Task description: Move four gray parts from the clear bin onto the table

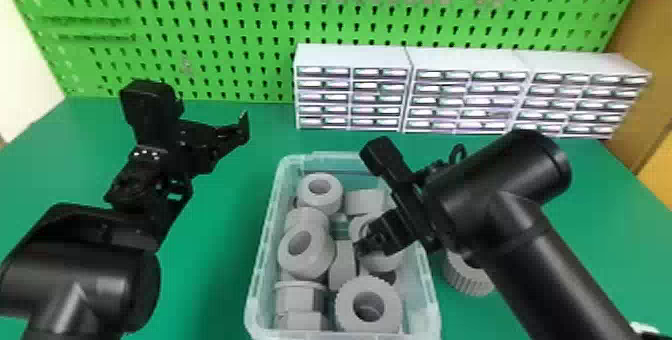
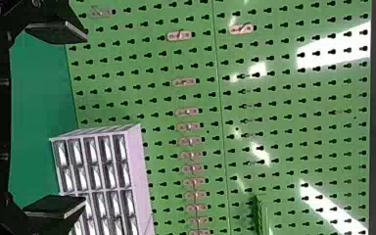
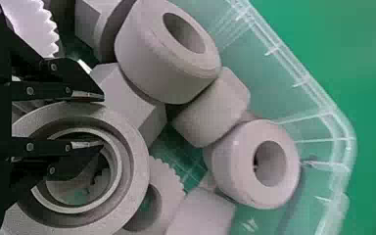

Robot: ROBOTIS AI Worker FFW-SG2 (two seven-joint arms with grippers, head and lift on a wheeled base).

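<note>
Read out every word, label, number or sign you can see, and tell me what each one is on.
Gray parts, clear bin: none that can be read.
Drawer cabinets: pale patches on the fronts, too small to tell whether they are labels.
Left arm: tiny white marks, too small to read.

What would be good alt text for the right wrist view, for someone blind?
The right gripper is at a large, hollow, round gray part in the clear bin, with other gray parts crowded around it. Beyond the bin's rim is the green table.
</note>
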